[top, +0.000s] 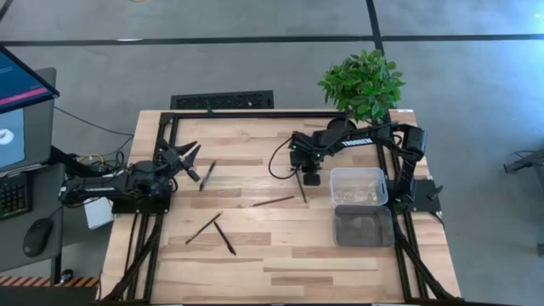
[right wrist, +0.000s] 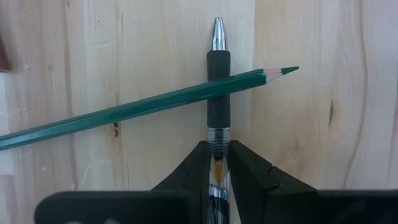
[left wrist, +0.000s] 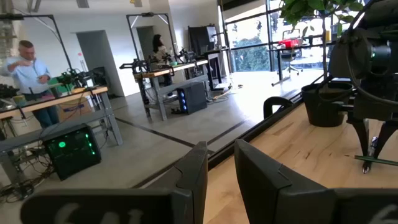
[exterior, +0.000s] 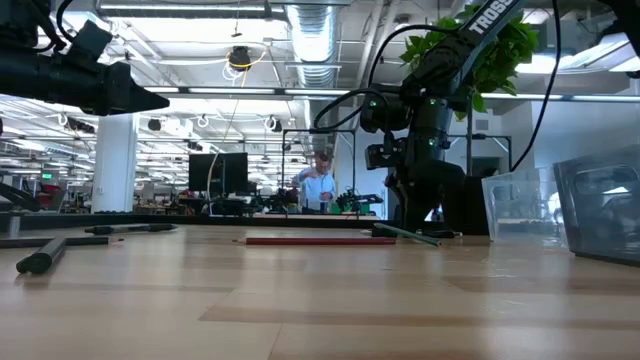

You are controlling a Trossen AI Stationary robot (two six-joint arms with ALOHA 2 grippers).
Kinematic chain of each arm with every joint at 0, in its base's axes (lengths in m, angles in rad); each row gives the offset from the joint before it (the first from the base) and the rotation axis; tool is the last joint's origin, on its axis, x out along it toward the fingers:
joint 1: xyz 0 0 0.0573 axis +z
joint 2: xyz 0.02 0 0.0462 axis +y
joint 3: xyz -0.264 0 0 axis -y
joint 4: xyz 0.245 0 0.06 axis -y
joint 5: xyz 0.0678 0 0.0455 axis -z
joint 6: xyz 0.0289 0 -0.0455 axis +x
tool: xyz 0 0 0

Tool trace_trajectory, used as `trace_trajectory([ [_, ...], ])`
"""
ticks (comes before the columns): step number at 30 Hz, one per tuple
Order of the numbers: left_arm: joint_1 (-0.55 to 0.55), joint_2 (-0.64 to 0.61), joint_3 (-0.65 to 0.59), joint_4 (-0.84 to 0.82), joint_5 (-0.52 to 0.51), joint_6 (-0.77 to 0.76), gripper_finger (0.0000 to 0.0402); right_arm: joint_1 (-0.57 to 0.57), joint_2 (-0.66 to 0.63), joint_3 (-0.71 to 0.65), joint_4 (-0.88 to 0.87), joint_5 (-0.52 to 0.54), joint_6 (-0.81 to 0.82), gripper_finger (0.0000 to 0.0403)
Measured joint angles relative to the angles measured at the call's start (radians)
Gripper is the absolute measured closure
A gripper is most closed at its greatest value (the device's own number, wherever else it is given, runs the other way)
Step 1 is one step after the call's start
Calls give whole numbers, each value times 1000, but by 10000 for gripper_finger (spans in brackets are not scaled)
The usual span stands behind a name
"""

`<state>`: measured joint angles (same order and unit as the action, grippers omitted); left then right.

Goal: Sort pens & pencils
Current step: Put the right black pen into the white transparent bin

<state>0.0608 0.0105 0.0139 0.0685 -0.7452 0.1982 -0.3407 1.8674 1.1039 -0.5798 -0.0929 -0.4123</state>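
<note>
Wooden table (right wrist: 143,37), pen (right wrist: 218,74) pinched between right jaws (green pencil (right wrist: 143,107) atop)

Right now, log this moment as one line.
right gripper: shut on pen | green pencil: lying across pen | left gripper: idle at table's left | bins: unreached

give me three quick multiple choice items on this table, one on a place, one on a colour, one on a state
1. Where are the two bins?
A. by the right arm
B. by the left arm
C. on the floor

2. What colour is the pencil lying across the pen?
A. yellow
B. green
C. white

3. The right gripper's fingers are:
A. wide open, far above the table
B. out of sight
C. closed on the pen

A: the high view shows them at the right edge.
B: the right wrist view shows green.
C: both fingers pinch the pen's barrel.
</note>
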Motion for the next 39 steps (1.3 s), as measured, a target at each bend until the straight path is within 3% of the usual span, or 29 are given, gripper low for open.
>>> trace_trajectory([
  [8,0,0,0,0,0,0,329,0,2,119,-109,1,13,330],
  [15,0,0,0,0,0,0,329,21,-2,233,-226,98,20,330],
  [30,0,0,0,0,0,-1,329,54,-3,336,-235,103,15,330],
  [39,0,0,0,0,0,-2,329,53,-3,399,-295,206,12,330],
])
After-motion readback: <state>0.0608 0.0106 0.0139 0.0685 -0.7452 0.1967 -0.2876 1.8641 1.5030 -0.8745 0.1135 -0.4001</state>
